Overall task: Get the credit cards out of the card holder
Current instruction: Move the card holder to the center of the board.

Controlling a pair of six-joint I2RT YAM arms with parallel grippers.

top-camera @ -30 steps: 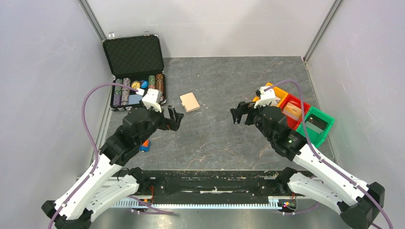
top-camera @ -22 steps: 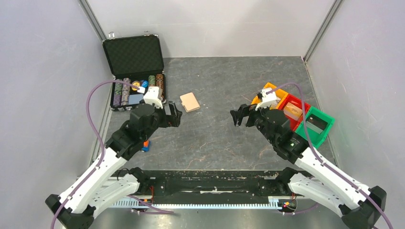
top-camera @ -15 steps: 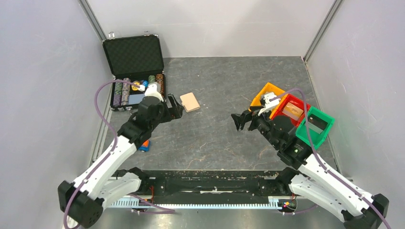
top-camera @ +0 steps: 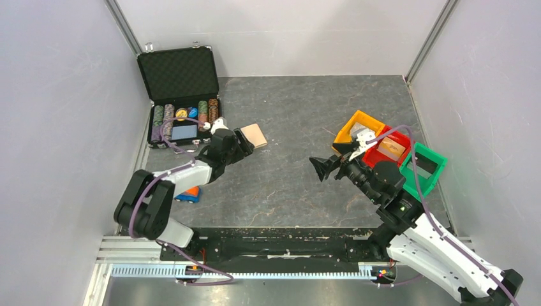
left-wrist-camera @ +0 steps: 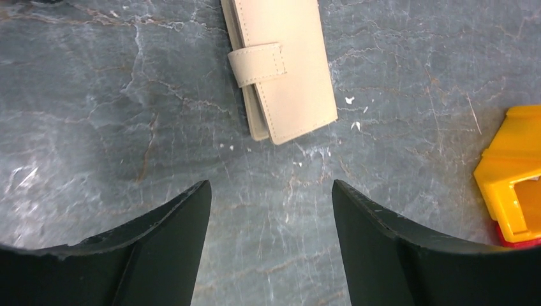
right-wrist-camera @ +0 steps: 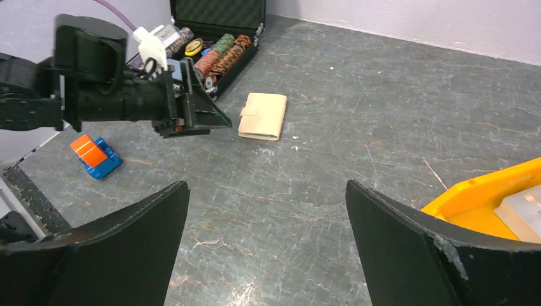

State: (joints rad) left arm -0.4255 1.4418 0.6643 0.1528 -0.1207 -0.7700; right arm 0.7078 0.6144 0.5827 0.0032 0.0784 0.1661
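Observation:
The card holder (top-camera: 254,135) is a closed tan wallet lying flat on the grey table, its tab (left-wrist-camera: 256,64) folded over the left edge. It also shows in the left wrist view (left-wrist-camera: 284,68) and in the right wrist view (right-wrist-camera: 263,115). No credit cards are in view. My left gripper (top-camera: 241,143) is open and empty, low over the table just short of the wallet's near left side. My right gripper (top-camera: 323,167) is open and empty, over the table well to the right of the wallet.
An open black chip case (top-camera: 180,95) with poker chips stands at the back left. Orange (top-camera: 358,125), red (top-camera: 390,144) and green (top-camera: 423,166) bins sit at the right. A small orange and blue toy car lies by the left arm.
My left gripper has moved forward and right towards the wallet and dropped low over the table. My right gripper has shifted slightly towards me and tilted; both stay open.

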